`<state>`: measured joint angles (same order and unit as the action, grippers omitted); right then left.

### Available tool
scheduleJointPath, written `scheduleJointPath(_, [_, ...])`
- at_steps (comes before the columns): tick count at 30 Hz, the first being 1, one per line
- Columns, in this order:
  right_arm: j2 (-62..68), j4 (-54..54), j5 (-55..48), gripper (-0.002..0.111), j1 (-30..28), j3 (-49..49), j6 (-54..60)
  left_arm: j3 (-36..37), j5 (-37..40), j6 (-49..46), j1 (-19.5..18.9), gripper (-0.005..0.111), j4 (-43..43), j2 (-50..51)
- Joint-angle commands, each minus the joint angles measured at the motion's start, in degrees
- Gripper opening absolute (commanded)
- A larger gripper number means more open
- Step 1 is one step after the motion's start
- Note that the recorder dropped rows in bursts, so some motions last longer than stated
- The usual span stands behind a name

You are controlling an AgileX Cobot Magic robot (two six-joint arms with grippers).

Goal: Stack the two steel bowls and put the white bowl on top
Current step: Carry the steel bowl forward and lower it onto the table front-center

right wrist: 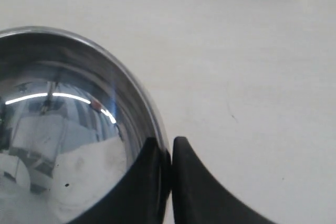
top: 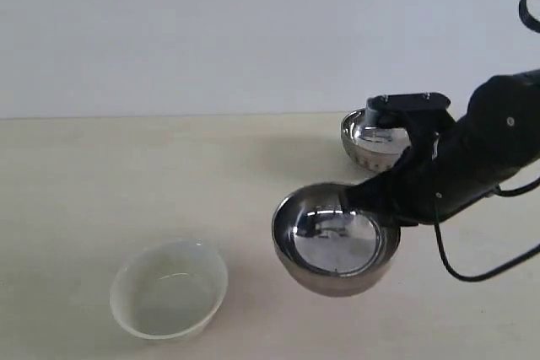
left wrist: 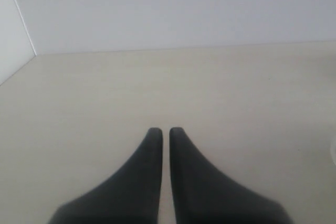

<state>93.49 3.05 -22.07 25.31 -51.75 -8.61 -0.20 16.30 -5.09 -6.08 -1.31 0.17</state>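
Observation:
A smooth-walled steel bowl [top: 336, 238] [right wrist: 63, 129] hangs tilted above the table at centre right. My right gripper [top: 371, 208] [right wrist: 169, 148] is shut on its rim, one finger inside and one outside. The dimpled steel bowl [top: 371, 141] stands on the table behind it, partly hidden by the right arm. The white bowl [top: 169, 288] sits on the table at the front left. My left gripper [left wrist: 165, 132] is shut with nothing between its fingers, over bare table; it does not show in the exterior view.
The tan tabletop [top: 126, 183] runs back to a white wall [top: 253, 31]. A black cable [top: 481, 271] loops below the right arm. In the left wrist view a wall corner [left wrist: 21, 19] meets the table.

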Motion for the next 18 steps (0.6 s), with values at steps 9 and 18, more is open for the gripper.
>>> scheduleJointPath(9, [-0.8,2.8,7.5,0.000,1.4,6.6,0.6,0.2,0.0,0.6,0.0,0.004,-0.2,-0.2])
scheduleJointPath(18, [-0.8,2.8,7.2,0.000,3.4,7.1,-1.0,0.2,0.0,0.6,0.0,0.004,-0.2,-0.2])
